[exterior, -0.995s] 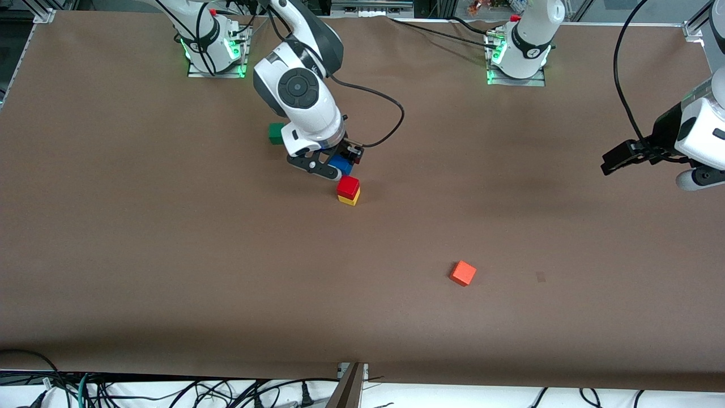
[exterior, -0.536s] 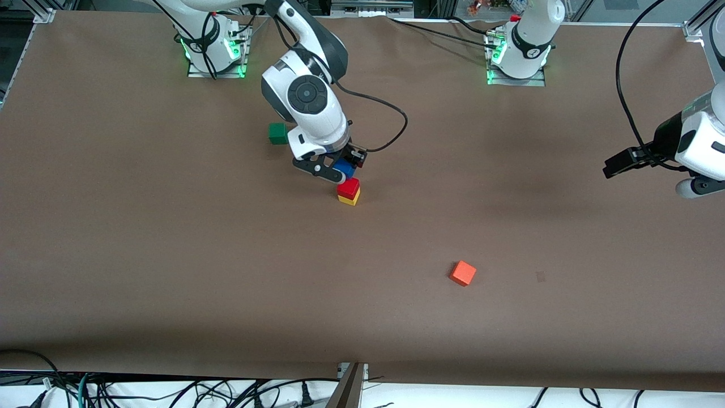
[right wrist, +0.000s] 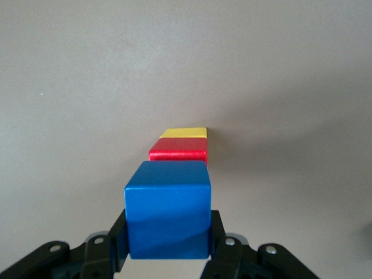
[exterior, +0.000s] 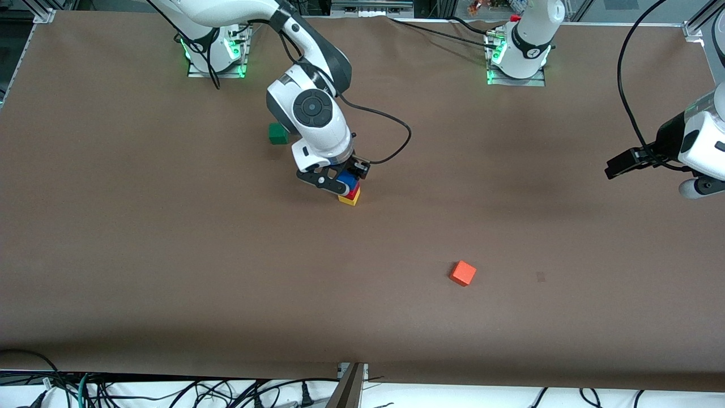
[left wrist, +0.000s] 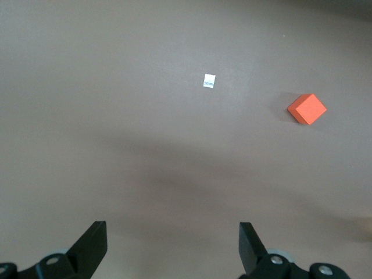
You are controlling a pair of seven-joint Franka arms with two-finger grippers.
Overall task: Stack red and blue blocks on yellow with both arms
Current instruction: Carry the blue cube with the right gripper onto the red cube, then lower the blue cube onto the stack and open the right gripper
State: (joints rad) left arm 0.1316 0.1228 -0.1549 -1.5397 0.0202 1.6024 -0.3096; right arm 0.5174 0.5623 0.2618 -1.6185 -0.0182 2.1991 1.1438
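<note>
Front view showed the right end effector (exterior: pixel 342 182) clamped on the blue block (exterior: pixel 346 180) over the red block (exterior: pixel 353 194), which sat on the yellow block (exterior: pixel 349 199). Left wrist view showed the left end effector (left wrist: pixel 172 247) apart, waiting over bare surface (left wrist: pixel 145 145). Right wrist view showed blue roughly lined up over red and yellow.

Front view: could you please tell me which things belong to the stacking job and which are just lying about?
Job: blue block in the shut right gripper, over red block on yellow block; open left gripper waits.
Lying about: green cube, orange-red cube.
</note>
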